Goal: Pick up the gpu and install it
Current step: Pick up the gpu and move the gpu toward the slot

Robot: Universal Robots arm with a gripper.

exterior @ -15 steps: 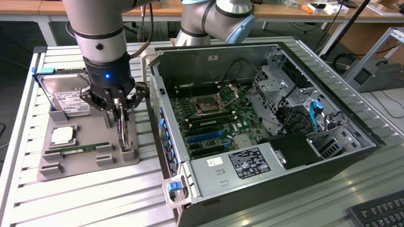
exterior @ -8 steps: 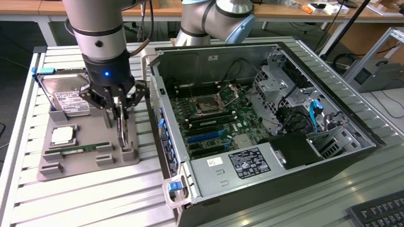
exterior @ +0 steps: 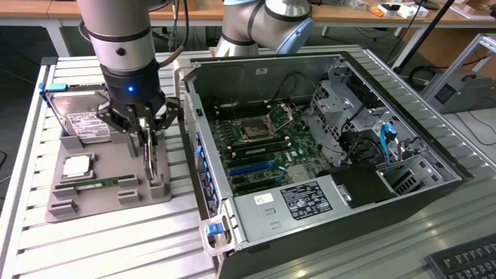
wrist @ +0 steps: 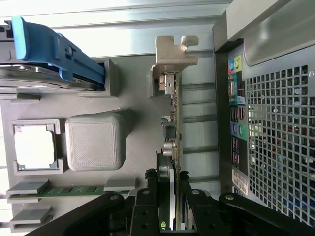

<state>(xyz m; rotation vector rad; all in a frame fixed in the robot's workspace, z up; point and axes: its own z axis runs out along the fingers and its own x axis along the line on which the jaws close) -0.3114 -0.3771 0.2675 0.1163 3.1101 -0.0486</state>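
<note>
1. Firmly pinching the gpu by its upper edge with the gripper, jaws narrow.
2. Held upright on edge at the gray tray, just beside the open computer case.
3. Elsewhere in tray: hard drive, CPU, RAM stick.

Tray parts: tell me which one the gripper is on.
The gpu: standing on edge, clamped by the gripper; hard drive, CPU and RAM stick sit apart from it.
</note>
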